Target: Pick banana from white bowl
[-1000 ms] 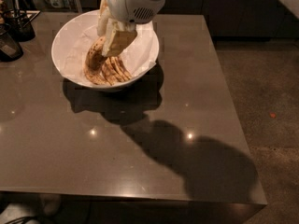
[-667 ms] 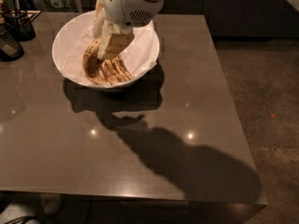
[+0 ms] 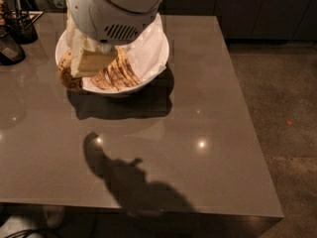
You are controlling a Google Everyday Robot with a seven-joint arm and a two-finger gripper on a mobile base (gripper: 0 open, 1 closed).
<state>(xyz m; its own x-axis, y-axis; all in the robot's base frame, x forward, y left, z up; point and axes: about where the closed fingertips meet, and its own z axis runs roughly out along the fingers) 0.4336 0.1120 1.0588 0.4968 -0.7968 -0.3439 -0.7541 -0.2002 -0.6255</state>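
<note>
The white bowl (image 3: pixel 159 63), lined with crumpled white paper (image 3: pixel 144 46), stands at the back left of the table. A joined bunch of dark-streaked bananas (image 3: pixel 116 73) lies inside it. My gripper (image 3: pixel 79 69) hangs over the bowl's left rim, under the big white arm housing. It is shut on the banana (image 3: pixel 64 76), a plump brown-speckled one that hangs upright at the rim's left side, raised off the bowl's floor. The arm hides the bowl's back and left parts.
The bowl sits on a brown glossy table (image 3: pixel 198 133). Dark containers (image 3: pixel 20 26) and a dark cup (image 3: pixel 9 51) stand at the far left edge. The table's front and right edges drop to a grey floor (image 3: pixel 282 133).
The gripper has risen and shifted left with the banana, which has come up from inside the bowl to its left rim. The arm's shadow moved left on the table.
</note>
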